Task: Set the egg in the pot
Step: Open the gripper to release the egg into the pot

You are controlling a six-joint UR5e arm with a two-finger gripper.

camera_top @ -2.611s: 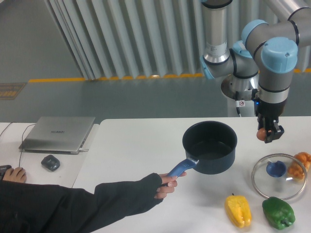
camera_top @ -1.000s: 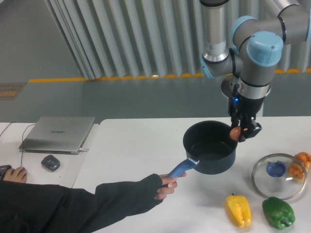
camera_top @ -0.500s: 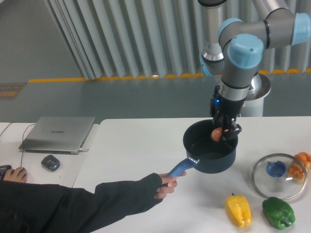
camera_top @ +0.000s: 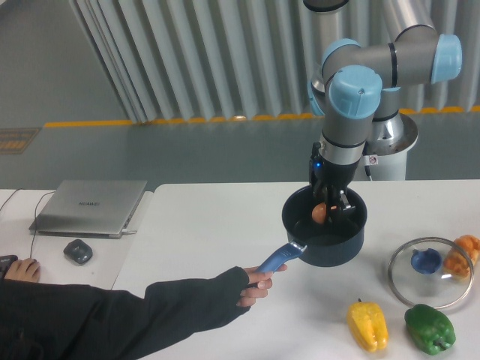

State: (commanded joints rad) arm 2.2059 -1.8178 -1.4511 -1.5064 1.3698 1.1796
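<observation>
The dark navy pot is held up above the white table, its blue handle pointing front-left. A person's hand holds that handle. My gripper is shut on the small brown-orange egg and holds it over the pot's opening, at about rim height, above the left-middle of the inside. The pot's floor looks bare.
A glass lid with a blue knob lies at the right, a lumpy orange thing beside it. A yellow pepper and a green pepper lie at the front right. The person's sleeved arm crosses the front left. A laptop and mouse sit at the left.
My gripper has carried the egg leftward from right of the pot to over its opening. The pot and the person's hand have stayed in place.
</observation>
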